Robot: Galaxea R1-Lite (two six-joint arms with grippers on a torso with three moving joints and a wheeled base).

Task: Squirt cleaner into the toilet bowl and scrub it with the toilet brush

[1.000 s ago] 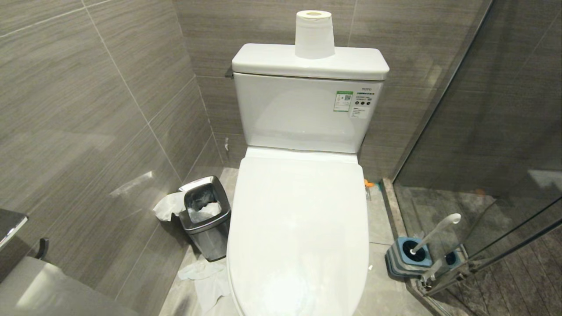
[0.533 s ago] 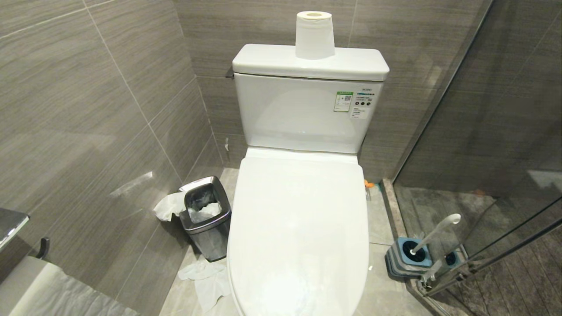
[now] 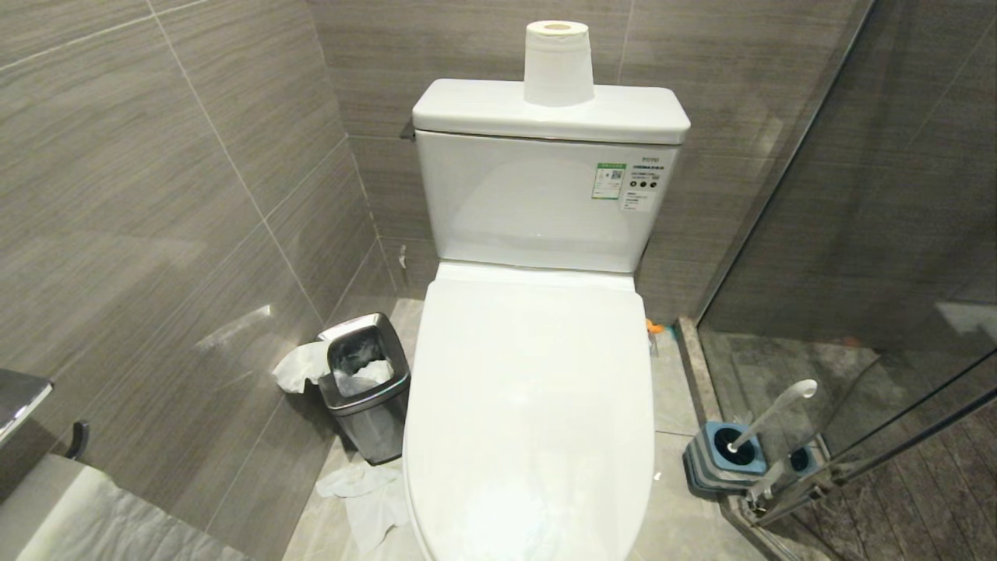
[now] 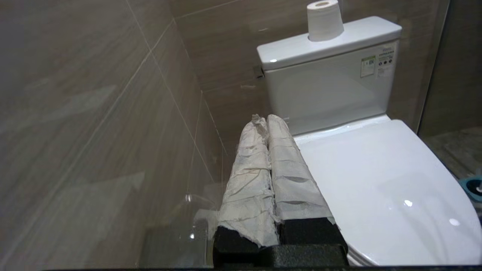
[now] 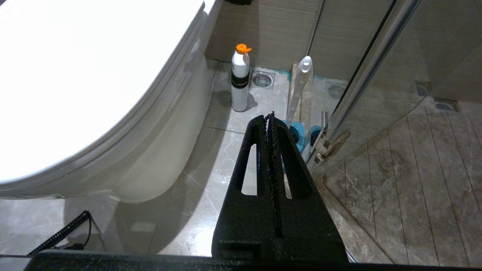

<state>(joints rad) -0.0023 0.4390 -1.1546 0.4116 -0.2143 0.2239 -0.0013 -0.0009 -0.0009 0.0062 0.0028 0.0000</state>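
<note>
The toilet bowl (image 3: 530, 405) stands straight ahead of me with its white lid down flat over the seat, so the inside is hidden and I can see no cleaner on the porcelain. A roll of toilet paper (image 3: 558, 62) stands upright on the tank lid (image 3: 483, 109), and a green sticker (image 3: 609, 180) sits on the tank's front face. To my left a small chrome waste bin (image 3: 364, 389) stands just beside the bowl, with crumpled tissue (image 3: 366, 499) on the floor tiles near it. To my right the toilet brush (image 3: 771, 413) rests in its blue-and-grey holder (image 3: 720, 460), its white handle leaning toward the glass shower door (image 3: 896, 234). My left gripper (image 4: 266, 120) is held up beside the closed lid, its two paper-wrapped fingers (image 4: 248, 180) pressed together with nothing between them. My right gripper (image 5: 269, 117) hangs low near the floor beside the bowl's base, its black fingers (image 5: 292, 169) also clenched on nothing, pointing toward the brush handle (image 5: 299, 86). A white bottle (image 5: 240, 81) with an orange cap stands on the floor between the bowl and the brush holder, near a floor drain (image 5: 262, 79).
</note>
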